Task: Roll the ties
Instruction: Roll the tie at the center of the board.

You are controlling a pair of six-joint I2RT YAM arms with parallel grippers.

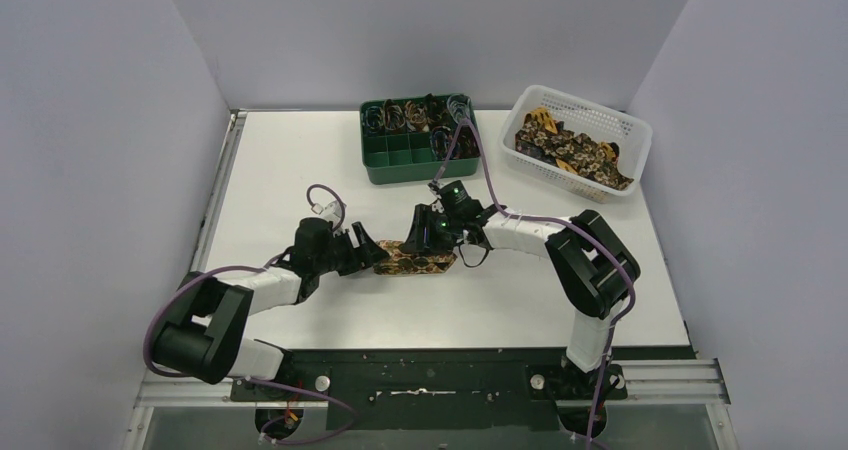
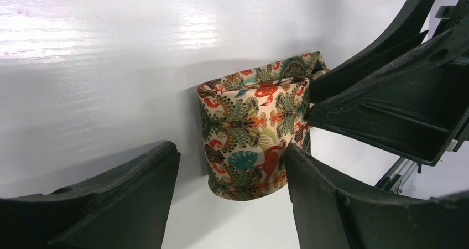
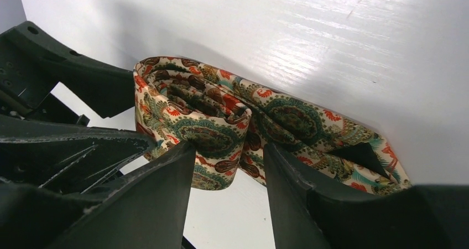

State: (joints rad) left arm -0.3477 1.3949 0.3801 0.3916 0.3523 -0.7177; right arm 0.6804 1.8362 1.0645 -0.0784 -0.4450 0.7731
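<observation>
One tie [image 1: 420, 264], in a busy floral print, lies partly rolled on the white table between the two arms. In the left wrist view its coiled end [image 2: 251, 133] stands on edge just past my left gripper [image 2: 231, 155], which is open; the right finger [image 2: 332, 199] touches the coil's side and the left finger [image 2: 121, 199] stands apart. My right gripper [image 3: 229, 149] is open at the tie's folded loop [image 3: 210, 124], fingertips against the fabric. More rolled ties [image 1: 405, 117] partly fill a green box, and loose ties [image 1: 570, 150] lie in a white basket.
The green compartment box [image 1: 400, 162] sits at the back centre and the white basket [image 1: 610, 110] at the back right. Grey walls close in three sides. The two grippers [image 1: 372, 255] [image 1: 428, 238] stand close together over the tie.
</observation>
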